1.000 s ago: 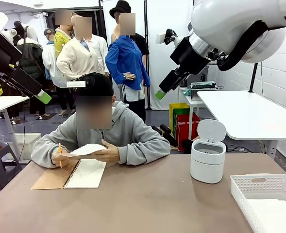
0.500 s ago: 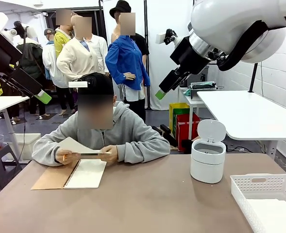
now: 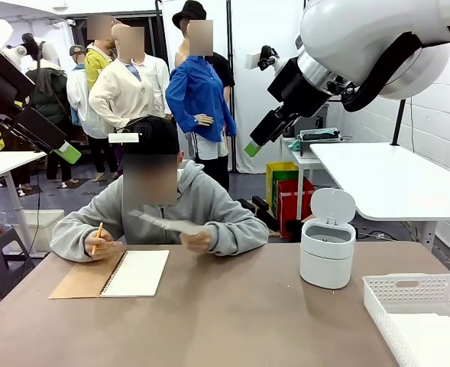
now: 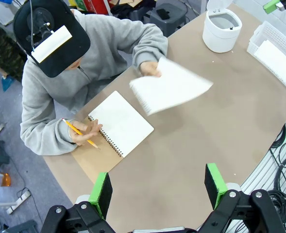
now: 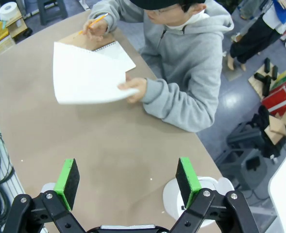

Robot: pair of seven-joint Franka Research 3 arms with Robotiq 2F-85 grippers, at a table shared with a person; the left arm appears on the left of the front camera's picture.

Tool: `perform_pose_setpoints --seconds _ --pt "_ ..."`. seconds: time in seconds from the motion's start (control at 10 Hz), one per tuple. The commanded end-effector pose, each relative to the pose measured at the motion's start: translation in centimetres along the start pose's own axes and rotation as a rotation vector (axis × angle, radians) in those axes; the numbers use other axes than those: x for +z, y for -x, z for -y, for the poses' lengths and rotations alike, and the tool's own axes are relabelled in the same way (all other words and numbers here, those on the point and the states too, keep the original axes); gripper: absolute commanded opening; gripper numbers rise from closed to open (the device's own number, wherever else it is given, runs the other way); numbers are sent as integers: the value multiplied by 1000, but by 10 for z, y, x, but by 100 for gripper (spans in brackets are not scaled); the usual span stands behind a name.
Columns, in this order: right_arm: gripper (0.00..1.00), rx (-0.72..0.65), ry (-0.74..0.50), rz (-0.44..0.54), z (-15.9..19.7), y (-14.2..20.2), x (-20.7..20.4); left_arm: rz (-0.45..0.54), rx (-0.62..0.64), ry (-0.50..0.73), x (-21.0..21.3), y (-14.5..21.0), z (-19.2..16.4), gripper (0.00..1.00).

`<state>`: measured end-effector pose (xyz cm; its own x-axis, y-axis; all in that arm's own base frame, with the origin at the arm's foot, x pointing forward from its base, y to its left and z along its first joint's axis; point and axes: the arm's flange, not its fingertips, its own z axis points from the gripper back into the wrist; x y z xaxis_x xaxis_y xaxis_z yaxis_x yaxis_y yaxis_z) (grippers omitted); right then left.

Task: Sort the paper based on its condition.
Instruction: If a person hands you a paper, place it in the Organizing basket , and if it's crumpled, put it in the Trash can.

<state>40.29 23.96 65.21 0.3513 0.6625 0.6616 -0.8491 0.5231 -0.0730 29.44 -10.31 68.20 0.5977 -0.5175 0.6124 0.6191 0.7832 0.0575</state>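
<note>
A white sheet of paper [image 3: 167,223] hangs in the air above the table, pinched in the person's hand [image 3: 198,241] at the far side. The paper [image 4: 172,86] appears curved and blurred in the left wrist view, and the paper [image 5: 87,75] is also curved in the right wrist view. My left gripper [image 4: 158,187] stands open high over the near table edge, nothing between its pads. My right gripper [image 5: 127,178] is open too, well above the table and empty. In the front view, the left gripper [image 3: 68,153] and the right gripper [image 3: 253,147] hover on either side of the person.
An open spiral notebook [image 3: 133,274] with a brown cover lies in front of the person, whose other hand holds a pencil [image 3: 96,237]. A white bin [image 3: 328,254] with its lid up stands at the right. A white basket [image 3: 416,294] with a sheet inside sits at the near right corner.
The person lifted a sheet off the notebook and swung it to picture right, over the table. Both arms stayed still.
</note>
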Motion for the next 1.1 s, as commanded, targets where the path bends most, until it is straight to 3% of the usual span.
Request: perform_pose_setpoints --seconds 0.0,1.0 --pt "100 1 -17 11 0 1 -1 0 1 -2 0 0 0 100" --pt "100 -19 -10 -6 2 0 -2 0 1 -2 0 0 0 100"
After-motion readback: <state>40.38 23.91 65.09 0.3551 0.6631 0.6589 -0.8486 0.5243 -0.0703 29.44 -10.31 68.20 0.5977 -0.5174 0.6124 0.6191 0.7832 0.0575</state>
